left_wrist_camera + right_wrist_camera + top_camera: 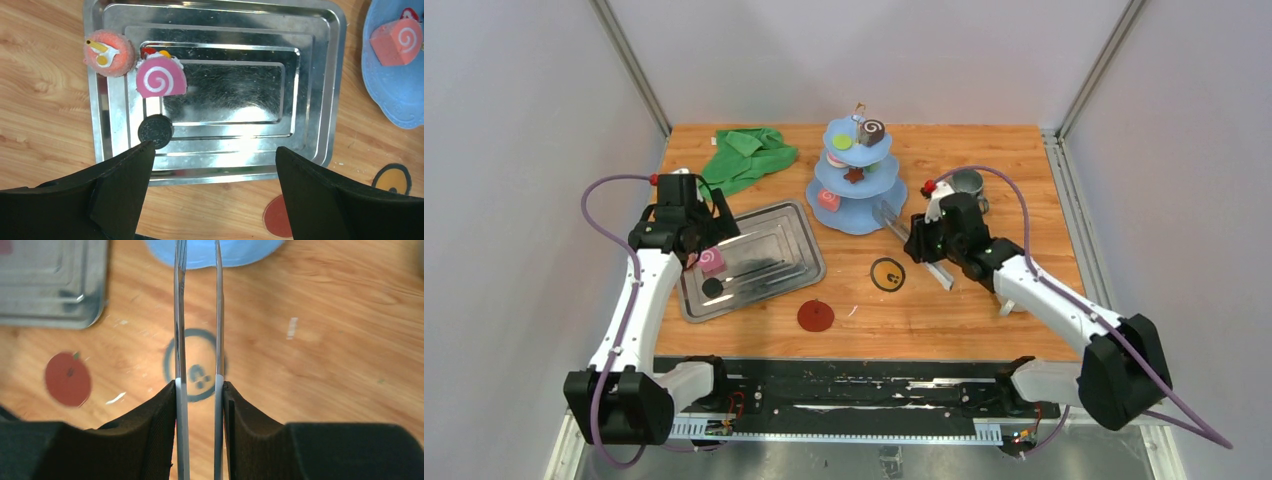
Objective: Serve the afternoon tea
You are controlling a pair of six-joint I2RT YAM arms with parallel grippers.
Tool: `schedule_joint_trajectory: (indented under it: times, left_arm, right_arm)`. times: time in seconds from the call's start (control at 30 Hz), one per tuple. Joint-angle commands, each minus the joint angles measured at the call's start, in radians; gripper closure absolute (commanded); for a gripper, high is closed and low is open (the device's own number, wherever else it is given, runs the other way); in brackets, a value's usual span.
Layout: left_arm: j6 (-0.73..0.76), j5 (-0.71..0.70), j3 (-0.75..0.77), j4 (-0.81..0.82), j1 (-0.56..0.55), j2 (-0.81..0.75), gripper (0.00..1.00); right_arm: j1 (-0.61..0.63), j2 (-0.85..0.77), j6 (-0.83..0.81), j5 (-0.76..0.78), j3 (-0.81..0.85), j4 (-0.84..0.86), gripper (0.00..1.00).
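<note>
A pink swirl roll (712,262) (161,78), a black disc (713,287) (155,131) and a fuzzy orange-pink sweet (109,52) lie at the left end of the steel tray (769,250) (225,90). My left gripper (709,235) (214,148) hangs open and empty over the tray's left end. The blue tiered stand (864,215) holds a brown swirl roll (872,131), a green disc (841,143), a brown star (854,175) and a pink roll (828,200) (397,41). My right gripper (924,240) (200,385) is shut on metal tongs (896,220) (179,315) that point at the stand. A grey mug (967,184) stands behind the right arm. The white mug is partly in view beneath the right arm.
A green cloth (749,155) lies at the back left. A red apple coaster (815,316) (67,378) and a yellow, dark-ringed coaster (887,274) (200,377) lie on the wooden table between the arms; the ringed one is to the left of the tongs.
</note>
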Motion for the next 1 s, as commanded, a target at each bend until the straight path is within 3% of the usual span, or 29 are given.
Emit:
schedule_joint_trajectory:
  times: [0.0, 0.17, 0.33, 0.63, 0.97]
  left_arm:
    - [0.016, -0.015, -0.029, 0.022, 0.050, 0.013, 0.05]
    - [-0.004, 0.039, -0.060, 0.024, 0.168, 0.020, 0.04]
    - [-0.072, 0.117, -0.128, 0.065, 0.311, 0.018, 0.04]
    - [-0.106, 0.136, -0.105, 0.071, 0.374, 0.036, 0.04]
    - [-0.126, 0.185, -0.048, 0.041, 0.374, -0.029, 0.04]
  right_arm:
    - [0.176, -0.050, 0.010, 0.048, -0.004, -0.047, 0.65]
    - [0.393, 0.064, -0.021, 0.056, 0.098, 0.000, 0.63]
    - [0.519, 0.285, -0.090, 0.033, 0.284, 0.047, 0.63]
    - [0.561, 0.650, -0.170, -0.013, 0.651, 0.037, 0.62]
    - [0.575, 0.850, -0.176, -0.061, 0.829, 0.029, 0.61]
